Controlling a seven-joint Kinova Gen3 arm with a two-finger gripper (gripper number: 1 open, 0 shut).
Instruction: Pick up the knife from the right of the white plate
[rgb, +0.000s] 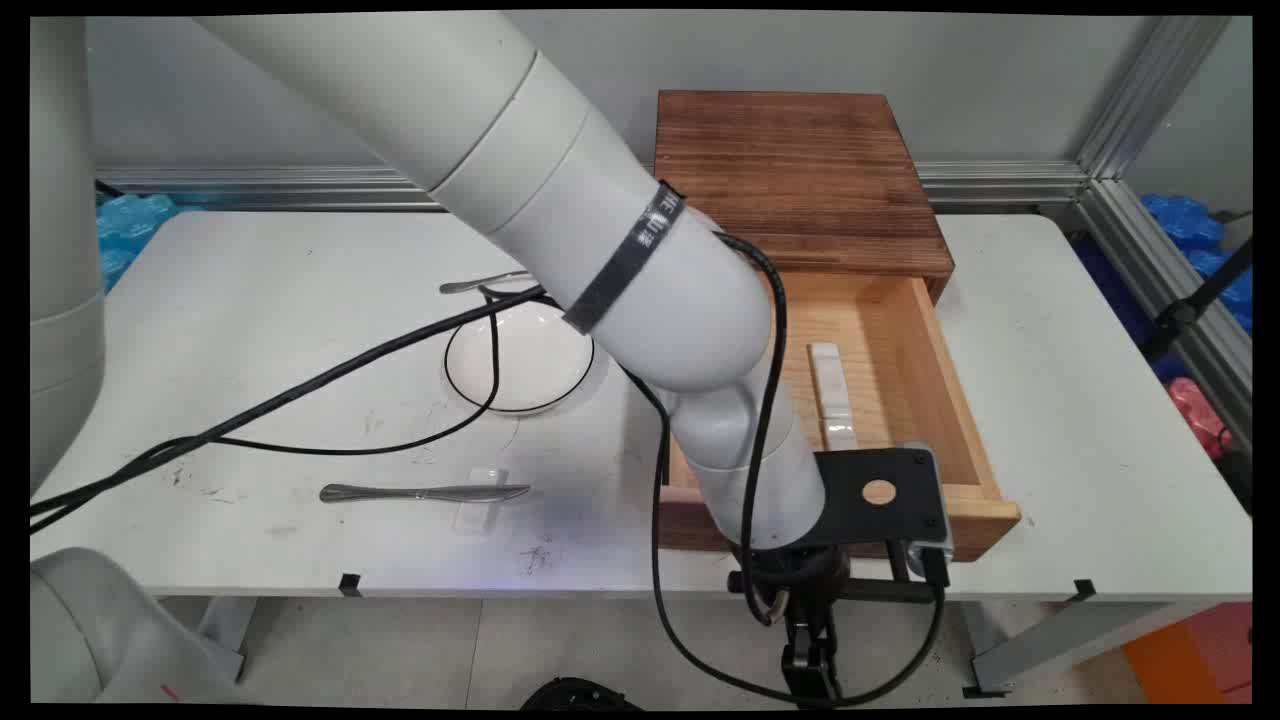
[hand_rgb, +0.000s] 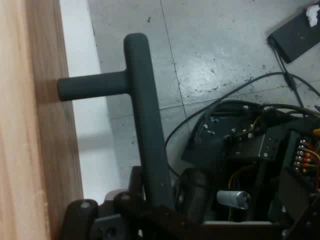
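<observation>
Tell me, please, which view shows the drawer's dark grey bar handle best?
The hand view: the dark grey bar handle and its post run clear beside the wooden drawer front. In the main view the arm and camera mount mostly hide it.

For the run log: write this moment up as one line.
gripper: at handle on drawer front | drawer: open, long white piece inside | table: bowl, knife

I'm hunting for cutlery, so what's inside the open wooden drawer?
In the drawer, only a long white piece shows, lying lengthwise. The arm covers the drawer's left part, so anything there is hidden.
</observation>
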